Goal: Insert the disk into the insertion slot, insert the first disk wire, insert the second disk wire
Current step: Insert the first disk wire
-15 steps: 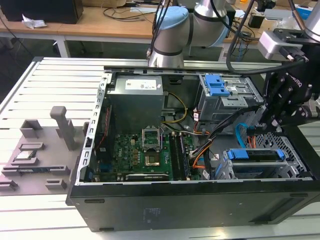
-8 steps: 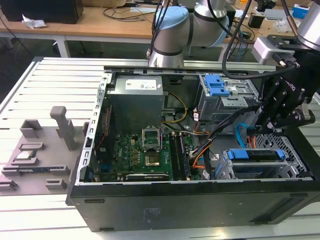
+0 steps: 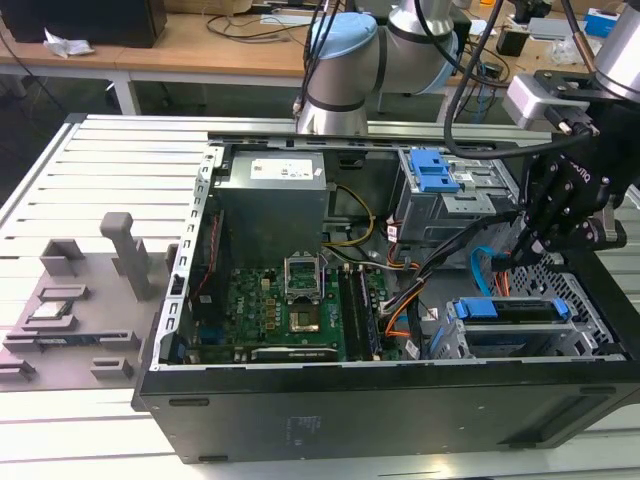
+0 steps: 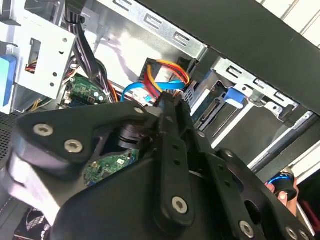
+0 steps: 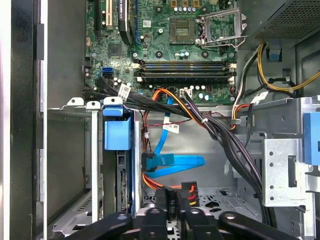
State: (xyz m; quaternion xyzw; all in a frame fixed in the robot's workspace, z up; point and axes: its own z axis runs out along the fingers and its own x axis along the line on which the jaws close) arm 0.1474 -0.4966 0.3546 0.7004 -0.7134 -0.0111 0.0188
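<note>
The disk (image 3: 520, 312) sits in its blue carrier inside the insertion slot (image 3: 592, 322), the low perforated cage at the exterior view's right. In the first wrist view, the carrier's blue tab (image 5: 117, 135) and the disk's connector edge (image 5: 122, 187) face the gripper. My gripper (image 5: 169, 196) hangs just behind the disk, shut on the small black plug of the first disk wire (image 5: 189, 192), whose red and orange strands (image 4: 167, 70) fan out from the fingertips. The second disk wire (image 5: 177, 162), light blue, loops loose beside it and ends in a black plug (image 5: 150, 162).
The taller grey cage with a blue latch (image 3: 436, 172) stands behind the gripper. Thick black cable bundles (image 5: 225, 140) cross between the two cages. The motherboard (image 3: 290, 305) and power supply (image 3: 275, 195) fill the case's other side. A grey fixture (image 3: 70, 310) lies outside the case.
</note>
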